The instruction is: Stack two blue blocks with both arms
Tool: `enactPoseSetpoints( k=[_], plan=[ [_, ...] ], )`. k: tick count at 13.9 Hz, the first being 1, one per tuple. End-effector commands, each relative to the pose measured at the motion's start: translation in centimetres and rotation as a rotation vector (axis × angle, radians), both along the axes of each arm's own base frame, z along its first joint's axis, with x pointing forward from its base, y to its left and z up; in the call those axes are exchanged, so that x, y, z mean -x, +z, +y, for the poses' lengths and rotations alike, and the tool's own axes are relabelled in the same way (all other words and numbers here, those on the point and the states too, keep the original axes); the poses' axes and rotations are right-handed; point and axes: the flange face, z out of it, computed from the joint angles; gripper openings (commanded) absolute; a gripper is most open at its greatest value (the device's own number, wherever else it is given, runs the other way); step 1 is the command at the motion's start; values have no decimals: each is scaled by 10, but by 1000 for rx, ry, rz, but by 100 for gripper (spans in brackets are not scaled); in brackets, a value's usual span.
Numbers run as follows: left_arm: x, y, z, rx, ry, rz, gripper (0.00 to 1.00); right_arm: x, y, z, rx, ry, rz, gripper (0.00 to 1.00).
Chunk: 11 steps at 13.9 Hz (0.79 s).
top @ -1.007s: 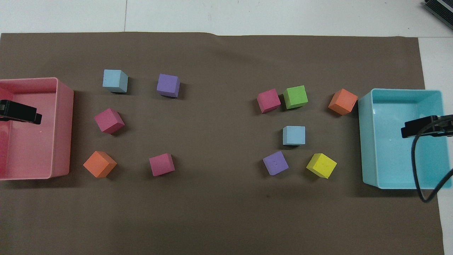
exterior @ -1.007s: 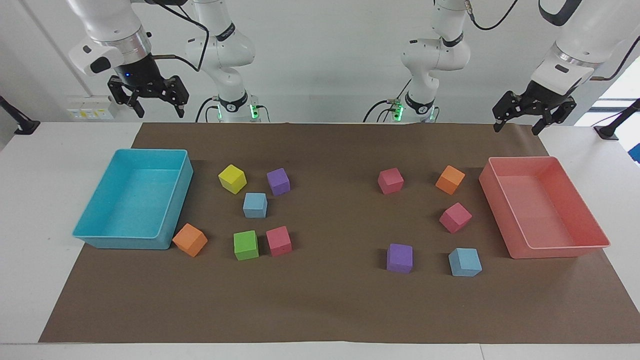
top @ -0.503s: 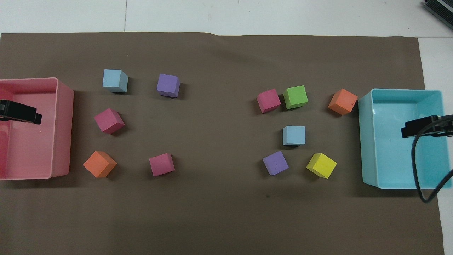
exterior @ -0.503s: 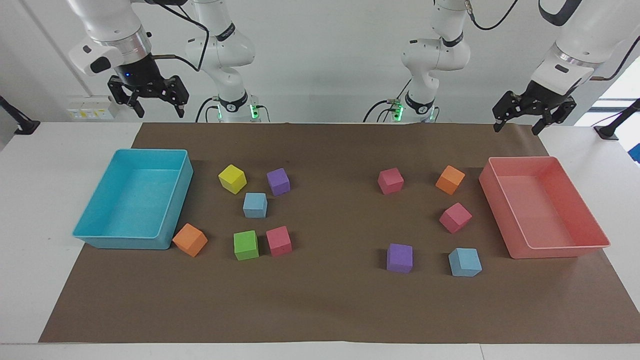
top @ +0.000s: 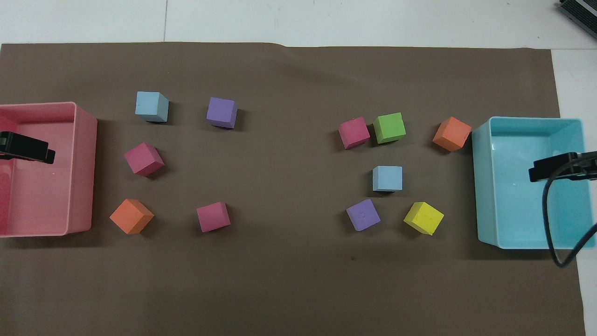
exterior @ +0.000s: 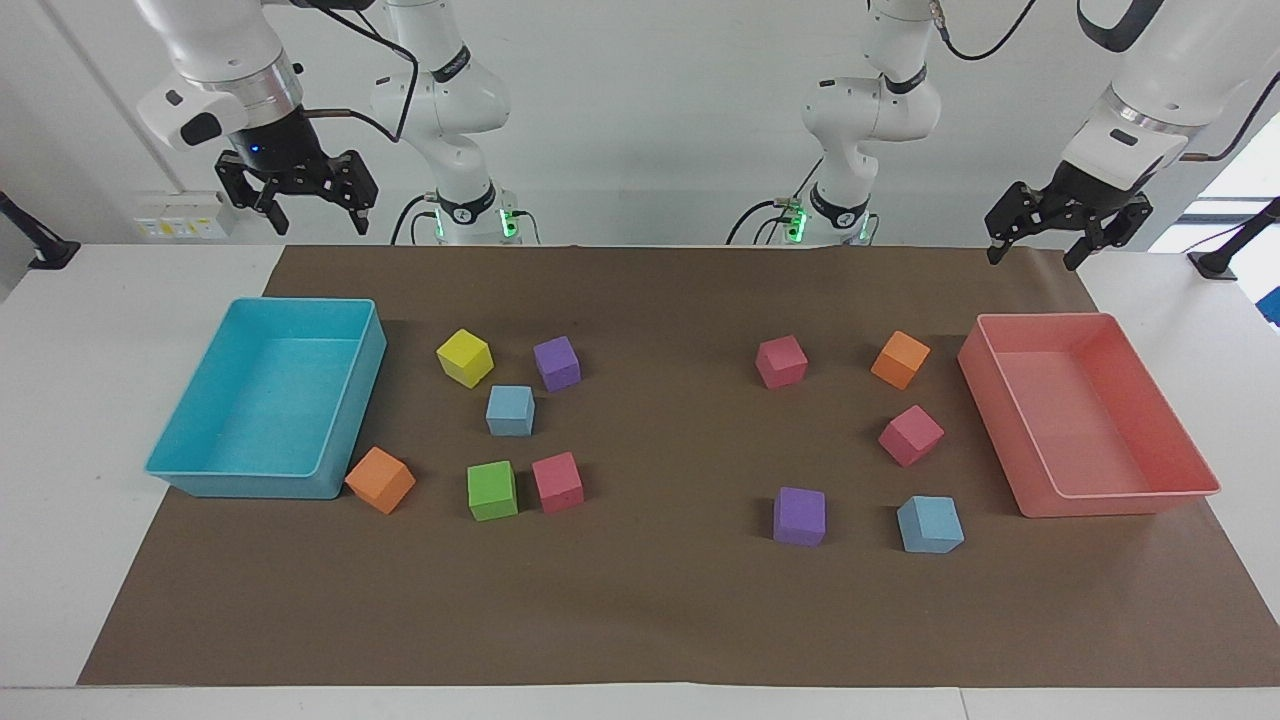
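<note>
Two sky-blue blocks lie apart on the brown mat. One blue block (exterior: 510, 410) (top: 387, 178) sits among the cubes near the turquoise bin, between a yellow cube and a green cube. The other blue block (exterior: 930, 524) (top: 151, 106) lies toward the left arm's end, beside a purple cube. My right gripper (exterior: 317, 222) (top: 555, 168) hangs open and empty high over the turquoise bin (exterior: 352, 400). My left gripper (exterior: 1035, 255) (top: 25, 153) hangs open and empty high over the pink bin (exterior: 1000, 400). Both arms wait.
Other cubes lie scattered on the mat: yellow (exterior: 465, 357), purple (exterior: 557, 362), green (exterior: 492, 490), pink (exterior: 558, 482) and orange (exterior: 380, 480) toward the right arm's end; pink (exterior: 781, 361), orange (exterior: 900, 359), pink (exterior: 911, 435) and purple (exterior: 799, 516) toward the left arm's end.
</note>
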Motion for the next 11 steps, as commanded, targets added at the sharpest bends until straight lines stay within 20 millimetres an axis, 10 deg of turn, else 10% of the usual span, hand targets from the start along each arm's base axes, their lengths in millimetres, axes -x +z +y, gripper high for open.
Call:
enactPoseSetpoints(
  k=[1, 11],
  plan=[
    [9, 1, 2, 6, 8, 6, 100, 7, 1, 0, -6, -4, 1, 100],
    [9, 1, 2, 6, 8, 6, 100, 11, -1, 0, -7, 0, 7, 100]
  ],
)
